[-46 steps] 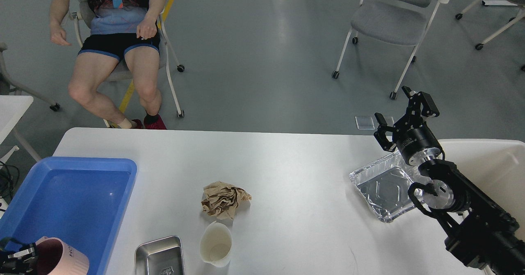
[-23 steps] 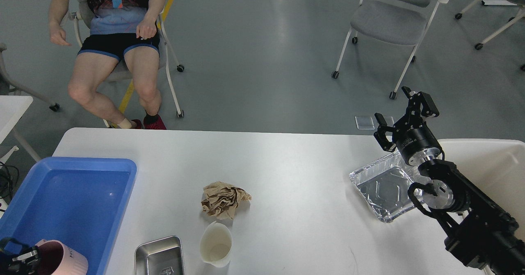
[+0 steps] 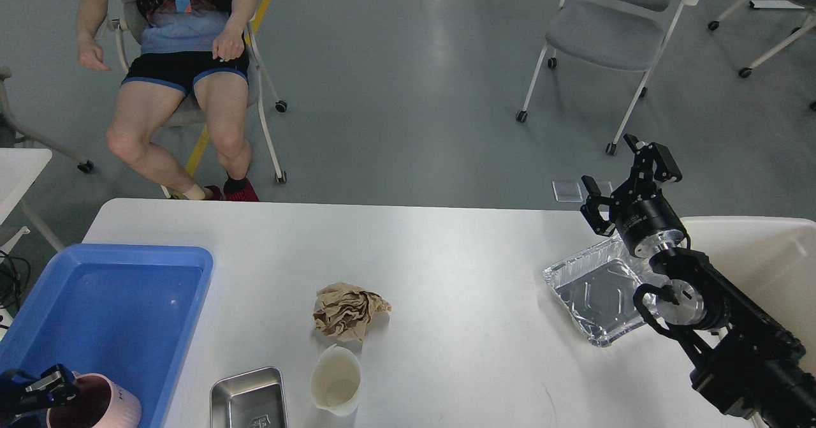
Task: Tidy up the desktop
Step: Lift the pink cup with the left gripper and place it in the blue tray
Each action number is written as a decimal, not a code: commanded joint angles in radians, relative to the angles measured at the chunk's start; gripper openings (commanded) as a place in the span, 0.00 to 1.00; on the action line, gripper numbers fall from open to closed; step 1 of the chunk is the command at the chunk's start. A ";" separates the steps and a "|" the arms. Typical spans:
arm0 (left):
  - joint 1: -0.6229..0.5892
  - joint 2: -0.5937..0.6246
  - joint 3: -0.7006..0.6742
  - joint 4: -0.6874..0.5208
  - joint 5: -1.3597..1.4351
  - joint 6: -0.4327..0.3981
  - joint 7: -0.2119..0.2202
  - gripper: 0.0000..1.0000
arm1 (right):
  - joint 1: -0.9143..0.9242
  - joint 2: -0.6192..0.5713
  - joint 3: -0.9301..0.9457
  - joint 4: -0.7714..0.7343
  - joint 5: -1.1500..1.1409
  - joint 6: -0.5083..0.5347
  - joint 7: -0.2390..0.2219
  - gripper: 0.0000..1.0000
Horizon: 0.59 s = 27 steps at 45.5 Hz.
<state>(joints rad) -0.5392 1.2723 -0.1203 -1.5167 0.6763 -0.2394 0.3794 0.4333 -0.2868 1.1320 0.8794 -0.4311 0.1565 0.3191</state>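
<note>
Landmark: the blue tray (image 3: 127, 300), sitting at the left end of the surface (image 3: 446, 249).
Left end effector (image 3: 44, 390): at the tray's near corner, fingers opening at the rim of a pink cup (image 3: 102, 405), which looks upright with its mouth facing up.
Step in hand: I'd say the cup is being set down into the tray.
Next move: finish letting go, then lift the gripper clear of the cup.
Right of the tray: a steel pan (image 3: 248, 402) at the near edge, then a cream beaker (image 3: 336, 380) with crumpled brown paper (image 3: 347, 312) just behind it.
Far right of the tray: a foil tray (image 3: 593, 294), its long axis running diagonally.
Right end effector (image 3: 621, 182): well apart from the blue tray, raised past the far edge, fingers spread, holding nothing.
Surface: long axis runs left to right across the view, white, with items left to clear.
</note>
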 commanded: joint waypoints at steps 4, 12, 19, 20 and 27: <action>-0.015 0.061 -0.103 -0.011 -0.040 -0.115 -0.106 0.87 | 0.001 0.008 -0.001 0.000 0.000 0.000 0.000 1.00; -0.102 0.165 -0.307 -0.025 -0.053 -0.296 -0.119 0.87 | 0.007 0.025 -0.001 0.001 -0.005 0.000 0.000 1.00; -0.157 0.219 -0.389 -0.040 -0.053 -0.359 -0.116 0.87 | 0.009 0.026 -0.001 0.003 -0.005 -0.002 0.000 1.00; -0.162 0.228 -0.389 -0.048 -0.053 -0.366 -0.116 0.87 | 0.007 0.026 -0.001 0.003 -0.005 -0.002 0.000 1.00; -0.166 0.283 -0.384 -0.115 -0.053 -0.379 -0.116 0.87 | 0.007 0.037 -0.001 0.001 -0.006 -0.002 0.000 1.00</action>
<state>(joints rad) -0.7015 1.5176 -0.5046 -1.5913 0.6228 -0.6102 0.2634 0.4403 -0.2578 1.1305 0.8814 -0.4363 0.1549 0.3191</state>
